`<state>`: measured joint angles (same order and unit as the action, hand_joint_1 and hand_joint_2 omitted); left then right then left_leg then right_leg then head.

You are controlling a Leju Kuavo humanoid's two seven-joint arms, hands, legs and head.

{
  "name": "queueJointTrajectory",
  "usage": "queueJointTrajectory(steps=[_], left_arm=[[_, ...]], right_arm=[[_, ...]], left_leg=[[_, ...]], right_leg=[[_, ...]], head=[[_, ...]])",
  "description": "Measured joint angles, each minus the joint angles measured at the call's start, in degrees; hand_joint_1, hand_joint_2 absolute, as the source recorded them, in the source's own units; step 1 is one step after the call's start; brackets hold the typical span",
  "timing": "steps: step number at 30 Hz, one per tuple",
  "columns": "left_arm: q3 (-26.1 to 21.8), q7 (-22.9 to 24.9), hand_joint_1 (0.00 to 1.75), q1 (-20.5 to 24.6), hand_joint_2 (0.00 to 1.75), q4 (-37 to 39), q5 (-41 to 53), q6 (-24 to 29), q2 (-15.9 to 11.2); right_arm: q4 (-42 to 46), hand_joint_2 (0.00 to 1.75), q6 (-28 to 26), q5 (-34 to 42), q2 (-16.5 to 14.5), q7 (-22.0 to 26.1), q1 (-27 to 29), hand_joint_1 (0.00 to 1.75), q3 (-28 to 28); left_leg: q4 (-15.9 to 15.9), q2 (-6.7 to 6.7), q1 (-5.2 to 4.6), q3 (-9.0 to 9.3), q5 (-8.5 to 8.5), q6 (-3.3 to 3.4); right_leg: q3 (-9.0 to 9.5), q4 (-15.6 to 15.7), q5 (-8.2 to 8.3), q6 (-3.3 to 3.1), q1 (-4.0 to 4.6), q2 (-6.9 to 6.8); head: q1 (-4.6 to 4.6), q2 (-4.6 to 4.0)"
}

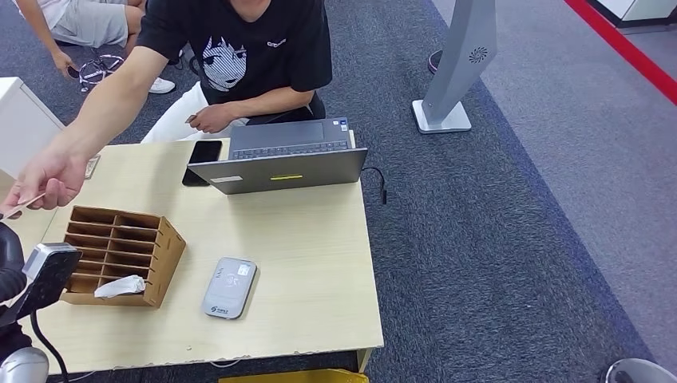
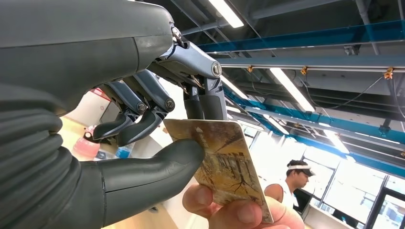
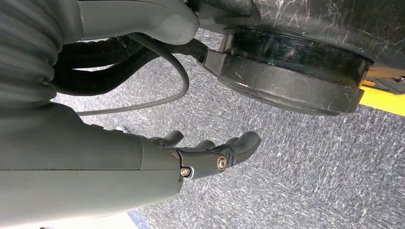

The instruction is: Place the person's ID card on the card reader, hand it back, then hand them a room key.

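The card [image 2: 224,162] is pinched between the left hand's [image 2: 143,129] thumb and fingers, while a person's hand [image 1: 49,179] holds its other end, left of the table [image 1: 303,239]. The right hand [image 3: 210,155] hangs empty, fingers apart. The reader [image 1: 229,288] lies beside the box [image 1: 120,254].

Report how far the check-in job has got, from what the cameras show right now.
What is finished cannot be told: the card reader lies bare on the table. In hand: the left hand pinches a card between thumb and fingers while the person's hand also holds it; which card and which handover this is cannot be told. Left: at least the rest of this handover; whether the room key is still to come after it cannot be told. The right hand hangs empty, fingers apart.
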<state>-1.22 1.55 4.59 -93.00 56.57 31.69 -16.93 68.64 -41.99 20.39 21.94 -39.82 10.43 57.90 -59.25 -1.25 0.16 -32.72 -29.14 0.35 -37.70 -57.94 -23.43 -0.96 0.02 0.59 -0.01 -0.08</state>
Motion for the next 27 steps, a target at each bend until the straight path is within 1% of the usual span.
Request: queueJointTrajectory(steps=[6, 10, 12, 13, 15, 17, 19, 21, 27], left_arm=[[-0.02, 0.0, 1.75, 0.02, 1.75, 0.06, 0.0, 0.0, 0.02], [-0.03, -0.31, 0.0, 0.01, 1.75, 0.08, -0.73, 0.39, 0.03], [-0.3, -1.45, 0.0, -0.43, 1.75, -0.14, -3.57, 2.01, 0.32], [-0.73, -2.29, 0.0, -1.56, 1.75, -0.94, -5.74, 3.15, 0.71], [-2.27, -4.01, 0.0, -5.97, 1.75, -4.68, -9.4, 5.23, 1.89], [-3.85, -5.35, 0.0, -10.55, 1.75, -9.11, -11.07, 6.21, 3.13], [-4.99, -5.95, 0.0, -13.39, 1.75, -12.16, -11.56, 6.45, 4.07], [-6.0, -6.25, 0.0, -15.2, 1.75, -14.26, -11.78, 6.56, 4.68], [-9.29, -6.9, 0.0, -17.96, 1.75, -17.41, -12.51, 6.32, 6.17]], right_arm=[[0.01, 1.75, 0.0, 0.0, 0.0, 0.0, 0.0, 0.0, 0.0], [0.01, 1.75, 0.0, -0.05, 0.0, 0.0, 0.01, 0.0, 0.0], [-0.01, 1.75, 0.0, -0.55, -0.08, 0.0, 0.23, 0.0, -0.17], [-0.08, 1.75, 0.0, -1.05, -0.26, 0.0, 0.47, 0.0, -0.47], [-0.38, 1.75, 0.0, -2.01, -0.83, 0.0, 1.03, 0.0, -1.4], [-0.77, 1.75, 0.0, -2.34, -1.29, 0.0, 1.3, 0.0, -2.05], [-1.08, 1.75, 0.0, -2.32, -1.5, -0.01, 1.35, 0.0, -2.26], [-1.3, 1.75, 0.0, -2.21, -1.62, -0.02, 1.34, 0.0, -2.34], [-1.73, 1.75, 0.0, -1.75, -1.73, -0.02, 1.22, 0.0, -2.36]], left_leg=[[0.0, 0.0, 0.0, -0.01, -0.02, 0.03], [0.0, 0.0, 0.0, -0.01, -0.02, 0.03], [0.0, 0.02, 0.0, -0.01, -0.02, 0.03], [0.01, -0.03, 0.0, 0.01, -0.07, 0.0], [0.01, -0.32, 0.0, 0.12, -0.22, -0.05], [0.01, -0.47, 0.0, 0.2, -0.34, -0.02], [0.0, -0.27, 0.0, 0.2, -0.36, 0.07], [0.01, -0.1, 0.0, 0.19, -0.37, 0.11], [0.01, -0.04, 0.01, 0.22, -0.35, 0.11]], right_leg=[[0.0, 0.0, -0.01, 0.0, 0.0, 0.0], [0.0, 0.0, -0.01, 0.0, 0.0, -0.01], [0.03, 0.0, -0.01, 0.0, -0.01, -0.03], [0.04, -0.01, -0.02, -0.02, -0.02, 0.01], [0.05, -0.01, -0.08, -0.05, -0.02, 0.31], [0.06, -0.01, -0.19, 0.02, 0.0, 0.51], [0.14, 0.0, -0.3, 0.12, 0.0, 0.35], [0.21, 0.0, -0.34, 0.14, 0.0, 0.18], [0.29, -0.01, -0.33, 0.11, 0.0, 0.04]], head=[[0.0, 0.01], [-0.01, 0.0], [0.0, 0.0], [0.0, 0.0], [-0.01, 0.0], [0.01, 0.0], [0.03, 0.0], [0.02, 0.0], [0.01, 0.0]])
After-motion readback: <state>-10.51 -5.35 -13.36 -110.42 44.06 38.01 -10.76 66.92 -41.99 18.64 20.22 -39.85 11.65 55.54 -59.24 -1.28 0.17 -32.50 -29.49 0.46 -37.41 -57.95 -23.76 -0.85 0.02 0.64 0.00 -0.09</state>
